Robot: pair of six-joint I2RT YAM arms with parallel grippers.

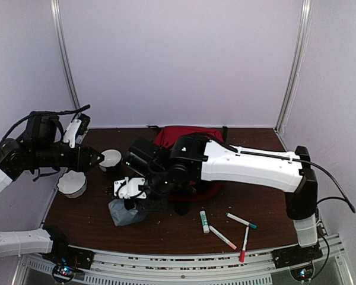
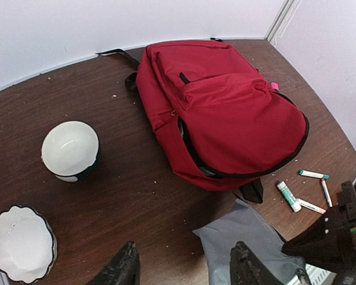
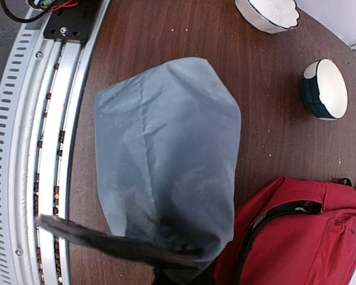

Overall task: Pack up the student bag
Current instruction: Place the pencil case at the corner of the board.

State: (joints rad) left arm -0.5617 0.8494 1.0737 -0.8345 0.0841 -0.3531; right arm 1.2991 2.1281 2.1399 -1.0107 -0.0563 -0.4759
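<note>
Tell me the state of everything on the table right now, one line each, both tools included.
student bag: lying flat, main zipper partly open
grey pouch: pinched at one end by the right tool
round bowl: upright, empty
scalloped bowl: upright, empty
pens: lying loose, capped
left tool: open, empty
right tool: shut on the grey pouch

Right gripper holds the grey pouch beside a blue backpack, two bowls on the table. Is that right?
No: the backpack is red, not blue, as the left wrist view shows. The right gripper does hold the grey pouch beside it, and a round bowl and a scalloped bowl stand on the table.
</note>
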